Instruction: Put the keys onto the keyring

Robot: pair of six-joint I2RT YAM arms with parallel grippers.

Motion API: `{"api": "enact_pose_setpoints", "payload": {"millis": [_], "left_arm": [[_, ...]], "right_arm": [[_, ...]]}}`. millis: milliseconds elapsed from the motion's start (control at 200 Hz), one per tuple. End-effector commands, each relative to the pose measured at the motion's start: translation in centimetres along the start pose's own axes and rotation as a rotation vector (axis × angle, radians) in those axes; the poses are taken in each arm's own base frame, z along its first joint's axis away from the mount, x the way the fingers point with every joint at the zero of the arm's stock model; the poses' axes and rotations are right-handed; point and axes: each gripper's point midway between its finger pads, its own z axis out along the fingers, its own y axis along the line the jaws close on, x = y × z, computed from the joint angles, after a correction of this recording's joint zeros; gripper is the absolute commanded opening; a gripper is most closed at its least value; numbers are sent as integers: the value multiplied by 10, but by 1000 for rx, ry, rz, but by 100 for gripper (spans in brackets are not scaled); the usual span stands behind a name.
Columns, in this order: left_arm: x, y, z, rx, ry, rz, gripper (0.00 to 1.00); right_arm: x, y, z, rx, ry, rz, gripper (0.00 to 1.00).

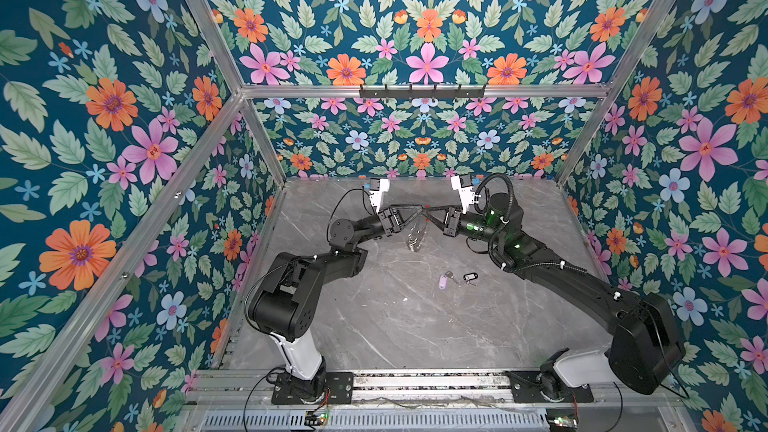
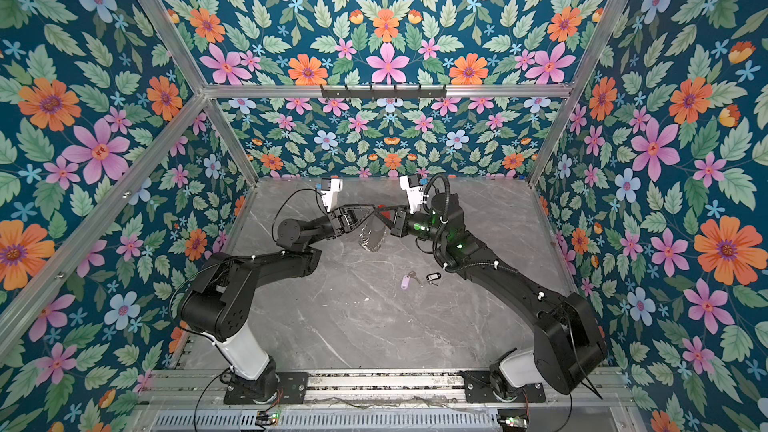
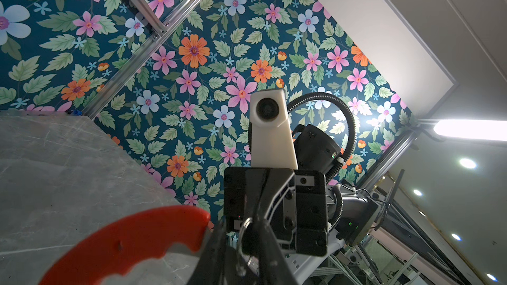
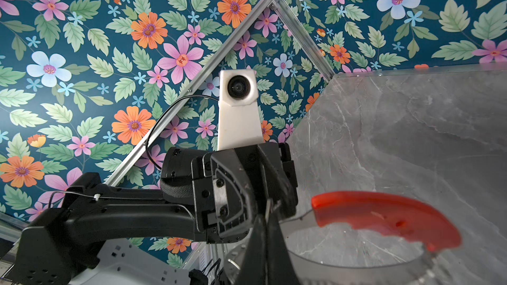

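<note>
Right claw (image 1: 428,213) clamps the keyring (image 4: 384,220) by its stiff wire, aloft mid-bench, with the left claw (image 1: 419,211) alongside, closure I cannot tell; keys (image 1: 444,281) lie on the bench (image 1: 374,317), light and slippery, so I'd pinch their tags.

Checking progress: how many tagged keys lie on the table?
2. The lilac-tag key and the black-tag key lie side by side on the table. None seems hidden.

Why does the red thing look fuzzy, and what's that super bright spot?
Right wrist view: the keyring's red section sits very near the lens, so it blurs. Left wrist view: a strip light glares pure white, its detail lost.
</note>
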Motion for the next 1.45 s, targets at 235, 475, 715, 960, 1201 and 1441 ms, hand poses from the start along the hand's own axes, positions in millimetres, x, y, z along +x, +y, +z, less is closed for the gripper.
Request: {"api": "enact_pose_setpoints", "payload": {"millis": [235,475,715,960,1201,1441], "left_arm": [[-1,-7,1,18,8,27,0],[-31,-9,-16,-41,-237,46,0],[-40,-4,-23,-75,-328,31,0],[-40,-8,-24,-117,-414,120,0],[-42,-6,-20,-134,-467,129,0],[-42,-2,-14,-119,-465,90,0]], "right_arm": [[-17,11,-1,-13,-57,-26,0],[-31,-6,-23,105,-212,-3,21],[-24,-13,-22,99,-222,44,8],[-24,-4,-3,21,-198,68,6],[-22,4,11,-19,-179,70,6],[-26,8,9,-45,-205,72,7]]}}
